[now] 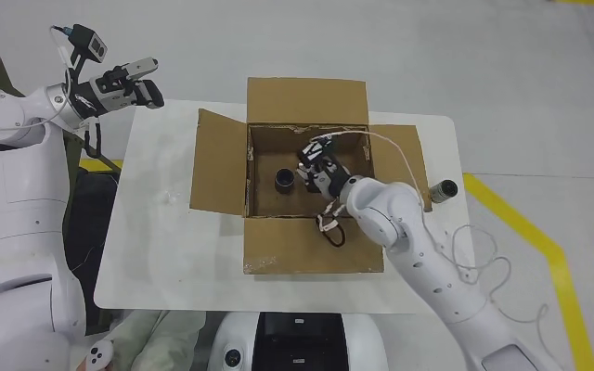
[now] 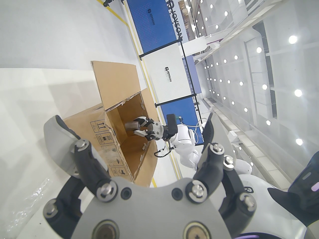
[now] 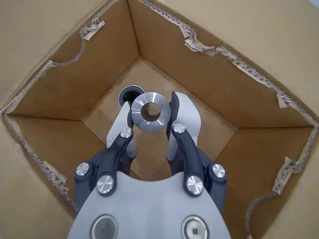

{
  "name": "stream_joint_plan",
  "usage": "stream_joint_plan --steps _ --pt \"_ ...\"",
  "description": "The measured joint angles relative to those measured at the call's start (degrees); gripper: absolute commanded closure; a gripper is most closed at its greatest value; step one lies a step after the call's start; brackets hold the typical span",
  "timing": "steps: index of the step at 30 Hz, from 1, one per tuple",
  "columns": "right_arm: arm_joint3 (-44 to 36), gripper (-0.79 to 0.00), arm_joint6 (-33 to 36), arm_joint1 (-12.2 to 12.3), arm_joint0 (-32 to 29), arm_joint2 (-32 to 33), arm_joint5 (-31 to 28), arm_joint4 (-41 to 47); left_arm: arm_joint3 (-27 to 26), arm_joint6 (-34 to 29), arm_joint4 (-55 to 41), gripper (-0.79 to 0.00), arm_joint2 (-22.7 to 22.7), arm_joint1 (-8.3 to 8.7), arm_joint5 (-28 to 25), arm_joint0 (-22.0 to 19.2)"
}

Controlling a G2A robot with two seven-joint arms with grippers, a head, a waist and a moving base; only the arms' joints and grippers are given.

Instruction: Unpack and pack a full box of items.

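An open cardboard box (image 1: 306,100) stands on the white table (image 1: 153,241), its flaps folded outward. My right gripper (image 1: 312,167) is inside the box (image 3: 204,83), shut on a hollow silver metal cylinder (image 3: 151,112) held above the floor; in the left wrist view this gripper (image 2: 139,127) shows over the box rim with the cylinder (image 2: 131,125). A second, dark-bored cylinder (image 3: 131,94) stands upright on the box floor (image 1: 284,180), just beyond the held one. My left gripper (image 1: 139,90) hangs open and empty in the air past the table's far left corner (image 2: 134,119).
A third metal cylinder (image 1: 444,190) stands on the table beside the box's right flap. A white cable (image 1: 394,144) arcs over that flap. Bare table surface lies left of the box. Yellow floor tape (image 1: 520,223) runs at the right.
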Motion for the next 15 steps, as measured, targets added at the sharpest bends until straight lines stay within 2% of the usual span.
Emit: stream_joint_plan --steps 7,15 --pt "4.41 0.000 0.65 -0.71 2.09 -0.60 -0.10 1.33 0.00 0.00 0.00 -0.785 0.00 0.00 0.00 0.00" --pt "5.48 0.000 3.92 -0.96 3.71 -0.16 -1.05 1.94 0.00 0.00 0.00 -0.785 0.00 0.00 0.00 0.00"
